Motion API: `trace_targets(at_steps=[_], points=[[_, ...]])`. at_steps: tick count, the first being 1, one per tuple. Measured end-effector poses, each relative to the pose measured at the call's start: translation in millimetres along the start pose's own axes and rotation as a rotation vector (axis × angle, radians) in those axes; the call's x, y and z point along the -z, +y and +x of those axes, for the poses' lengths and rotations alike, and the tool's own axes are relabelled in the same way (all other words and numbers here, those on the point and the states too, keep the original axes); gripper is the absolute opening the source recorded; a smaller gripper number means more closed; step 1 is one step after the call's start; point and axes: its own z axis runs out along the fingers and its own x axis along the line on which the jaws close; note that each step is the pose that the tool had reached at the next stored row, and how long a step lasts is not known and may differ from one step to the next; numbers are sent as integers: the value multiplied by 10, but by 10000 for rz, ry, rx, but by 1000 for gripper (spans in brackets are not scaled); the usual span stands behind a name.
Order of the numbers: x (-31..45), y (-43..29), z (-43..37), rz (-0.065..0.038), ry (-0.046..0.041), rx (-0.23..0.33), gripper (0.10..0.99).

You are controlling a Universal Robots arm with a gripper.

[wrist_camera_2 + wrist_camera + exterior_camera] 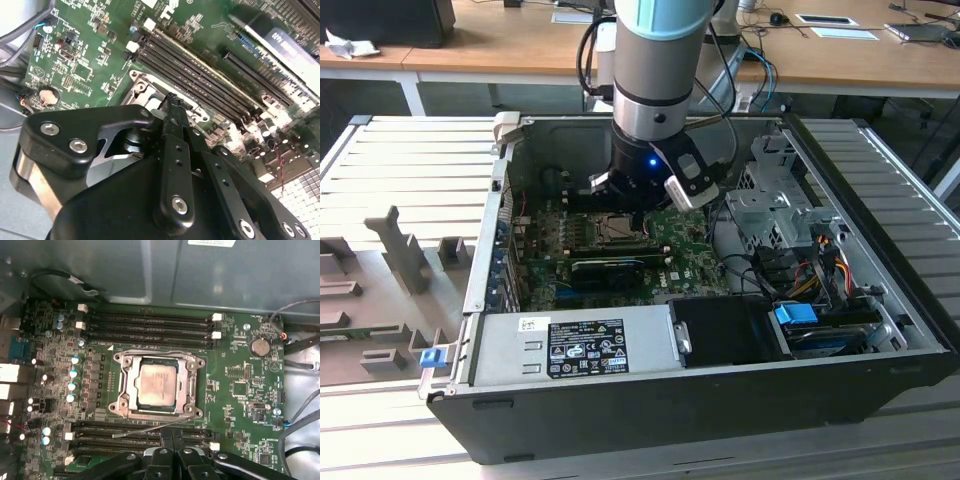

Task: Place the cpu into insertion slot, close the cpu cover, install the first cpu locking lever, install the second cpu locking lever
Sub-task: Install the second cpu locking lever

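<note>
Hovering over the green board (240, 390), I am looking at the cpu (157, 385) sitting in the insertion slot (131, 390) with the cpu cover (159, 358) closed over it. My fingers (172, 440) are pressed together, gripping nothing, beside a thin locking lever (150, 427) sticking out loose. Judging by that, the tips could slip off the wire and scrape the board.

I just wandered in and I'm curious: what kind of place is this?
Probably a robotics lab or test workshop: an open black computer case lies on a ribbed grey metal bench, wooden office desks stand behind, and the gripper hovers over its green motherboard.
</note>
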Motion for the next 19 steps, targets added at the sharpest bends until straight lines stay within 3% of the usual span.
trace_targets(at_steps=[4,6,8,10,13,17,19], points=[[7,-48,3,-3,0,0,106],[15,-123,7,-2,3,0,106],[7,-128,10,-21,5,4,106],[2,-131,11,-389,6,16,106],[-9,-132,13,-726,-13,13,106],[-14,-133,15,-735,-12,14,106],[-23,-134,17,-815,-10,10,106]])
